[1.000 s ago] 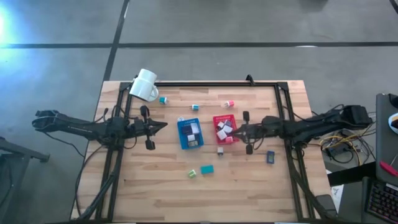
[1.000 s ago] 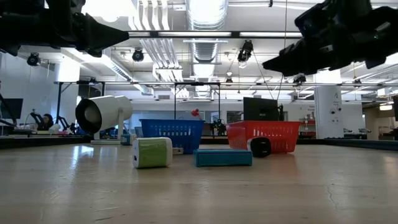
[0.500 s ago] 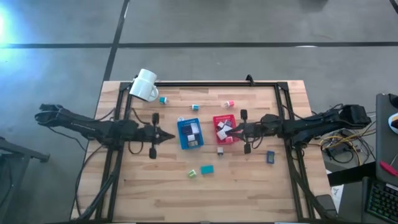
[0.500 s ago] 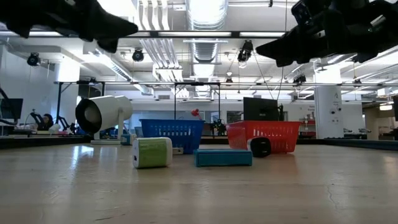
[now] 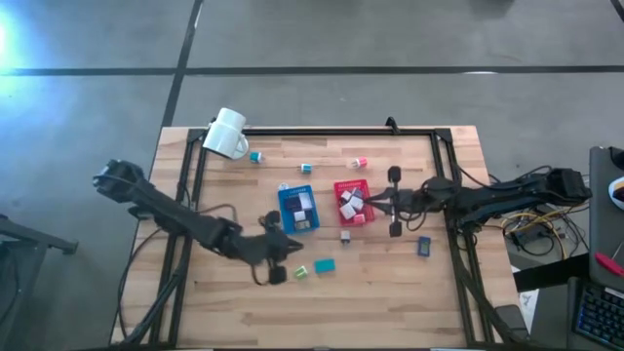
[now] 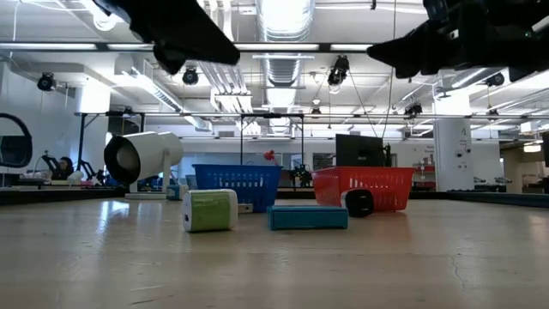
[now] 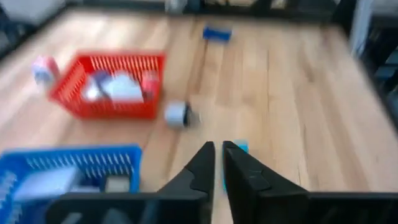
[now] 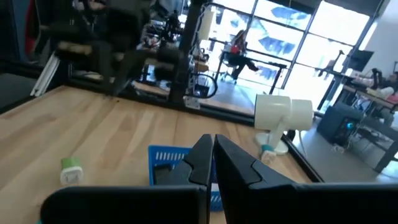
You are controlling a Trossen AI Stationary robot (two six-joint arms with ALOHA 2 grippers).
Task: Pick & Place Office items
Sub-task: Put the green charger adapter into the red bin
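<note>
The office items lie scattered on the table: a green-and-white block [image 5: 301,272] [image 6: 209,210], a teal block [image 5: 325,264] [image 6: 307,216], a grey piece [image 5: 345,235], a dark blue one [image 5: 424,246], and small ones near the far edge [image 5: 306,168]. More fill the blue tray [image 5: 297,208] and the red tray [image 5: 352,202]. My left gripper [image 5: 295,247] [image 7: 219,155] hovers shut just left of the green-and-white block, above the table. My right gripper [image 5: 375,202] [image 8: 212,146] hangs shut at the red tray's right side, raised.
A white lamp-like cylinder stands on a round base at the far left corner, its mouth toward the low view [image 6: 141,159]. A black frame [image 5: 441,146] runs along the table's far and side edges. Bare wood [image 5: 390,292] stretches along the near edge.
My left arm has swung from left of the blue tray toward the near edge and the right, ending beside the green and teal blocks. My right gripper went a little over the red tray, then drew back toward the right. No item has moved.
</note>
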